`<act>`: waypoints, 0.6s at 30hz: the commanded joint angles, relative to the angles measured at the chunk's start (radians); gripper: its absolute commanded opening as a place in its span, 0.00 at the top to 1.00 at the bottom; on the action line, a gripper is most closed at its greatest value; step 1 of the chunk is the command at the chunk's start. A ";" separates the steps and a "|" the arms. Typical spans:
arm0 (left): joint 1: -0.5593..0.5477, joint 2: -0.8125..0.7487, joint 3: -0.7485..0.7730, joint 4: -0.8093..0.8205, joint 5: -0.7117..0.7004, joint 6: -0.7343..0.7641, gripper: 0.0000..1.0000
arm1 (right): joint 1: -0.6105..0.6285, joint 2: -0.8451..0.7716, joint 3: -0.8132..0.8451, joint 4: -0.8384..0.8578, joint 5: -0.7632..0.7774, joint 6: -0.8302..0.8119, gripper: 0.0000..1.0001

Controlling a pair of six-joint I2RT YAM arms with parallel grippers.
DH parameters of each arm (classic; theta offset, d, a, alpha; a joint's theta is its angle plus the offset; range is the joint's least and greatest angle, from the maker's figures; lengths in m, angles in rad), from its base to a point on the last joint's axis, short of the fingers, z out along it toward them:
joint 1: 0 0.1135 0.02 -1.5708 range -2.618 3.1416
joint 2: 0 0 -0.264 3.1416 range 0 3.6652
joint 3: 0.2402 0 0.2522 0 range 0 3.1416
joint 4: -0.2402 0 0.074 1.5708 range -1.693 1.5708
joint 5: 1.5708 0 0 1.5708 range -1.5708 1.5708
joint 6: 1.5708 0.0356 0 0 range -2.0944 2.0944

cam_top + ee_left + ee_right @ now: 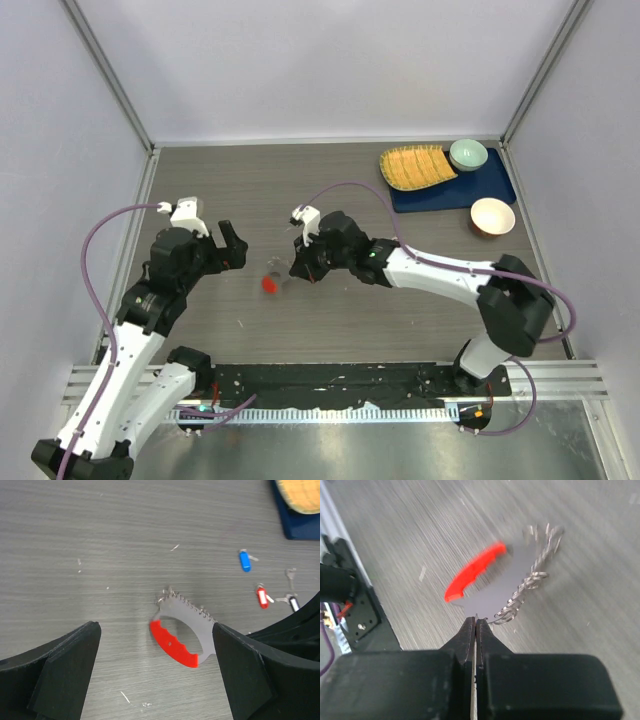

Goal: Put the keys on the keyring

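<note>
The keyring [176, 642] is a thin silvery ring and chain with a red fob, blurred into a grey patch as it swings. It shows blurred in the right wrist view [479, 570] and as a red spot in the top view [268, 284]. My right gripper [476, 619] is shut on the wire ring at the keyring's end. My left gripper [157, 675] is open, its fingers [65, 665] either side of the keyring and apart from it. Blue [244, 560], red [261, 596], black [294, 603] and silver [290, 573] keys lie loose on the table beyond it.
A blue mat [497, 183] at the back right holds a yellow woven dish [415, 166] and a green bowl [468, 154]. A tan bowl [492, 216] stands beside it. The right arm [440, 270] stretches across the table's middle.
</note>
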 commanded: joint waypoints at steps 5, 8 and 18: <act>0.005 -0.203 -0.087 0.239 0.253 0.118 0.01 | 0.005 -0.245 -0.126 0.411 -0.036 -0.183 0.99; 0.005 -0.260 -0.130 0.321 0.365 0.135 0.01 | 0.005 -0.317 -0.195 0.572 -0.025 -0.169 0.99; 0.005 -0.218 -0.202 0.535 0.723 0.085 0.11 | 0.005 -0.440 -0.332 0.867 -0.120 -0.118 0.99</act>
